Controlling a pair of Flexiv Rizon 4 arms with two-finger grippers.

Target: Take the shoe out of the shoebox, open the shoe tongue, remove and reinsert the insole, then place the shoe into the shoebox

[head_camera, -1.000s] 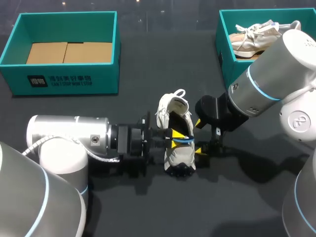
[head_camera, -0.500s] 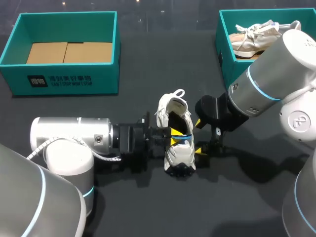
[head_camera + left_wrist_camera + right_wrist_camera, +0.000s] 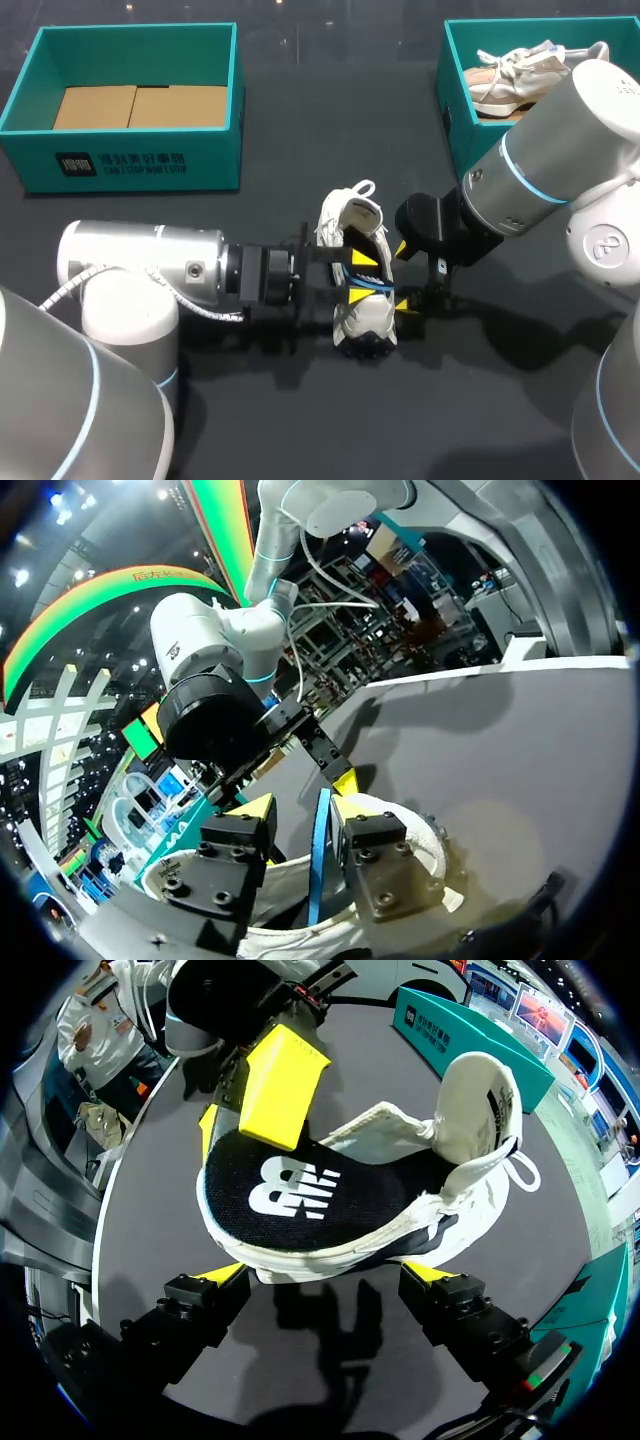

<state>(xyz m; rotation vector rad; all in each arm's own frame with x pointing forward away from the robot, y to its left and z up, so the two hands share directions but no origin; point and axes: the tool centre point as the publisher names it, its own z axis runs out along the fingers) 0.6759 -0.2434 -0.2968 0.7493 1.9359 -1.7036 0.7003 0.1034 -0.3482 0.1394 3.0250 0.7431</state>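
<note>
A white shoe lies on the black table mid-view, tongue pulled back, lace loop toward the far side. Its insole, black-topped with a white logo, sits in the opening, and its blue edge runs between my left fingers. My left gripper reaches into the shoe from the left. It stands open, one yellow tip clear of the insole edge. My right gripper is wide open at the shoe's right side, the shoe's rim between its fingertips.
A teal shoebox with cardboard inside stands at the back left. A second teal box at the back right holds another pale shoe, partly behind my right arm. Bare black table lies in front of the shoe.
My left gripper's fingers have spread apart, releasing the blue insole edge they pinched. The right arm and the shoe have stayed put.
</note>
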